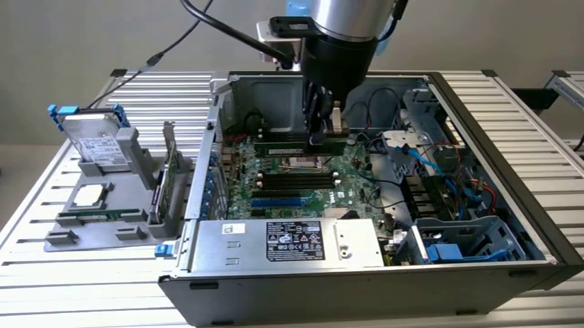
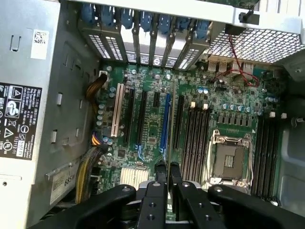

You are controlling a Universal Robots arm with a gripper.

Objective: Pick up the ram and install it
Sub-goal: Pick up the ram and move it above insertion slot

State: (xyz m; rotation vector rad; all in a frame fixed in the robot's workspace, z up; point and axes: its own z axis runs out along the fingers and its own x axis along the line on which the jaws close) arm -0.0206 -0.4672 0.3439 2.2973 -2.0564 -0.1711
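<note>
- The ram (image 1: 284, 144) sits in the upper middle of the exterior view. It is a slim dark-green stick lying level over the motherboard (image 1: 351, 179) inside the open case (image 1: 511, 147), just beyond the CPU socket (image 1: 302, 162).
- The gripper (image 1: 321, 137) is pinched on the ram, gripping toward the end nearer the exterior view's right. In the wrist view its fingers (image 2: 159, 174) stand almost together with only a thin gap.
- I cannot tell whether the stick's lower edge touches a slot or hangs just above the board.
- It looks light and stiff but thin, so it would probably snap or flex if twisted. Its flat faces carry chips and its lower edge carries contacts.
- The best hold is probably across the two flat faces near the upper edge, keeping the pads off the contacts.
- Because the grip is off-centre, the free end may tilt under seating pressure.
- The black memory slots (image 1: 297, 179) lie nearer the camera, in the middle of the frame.
</note>
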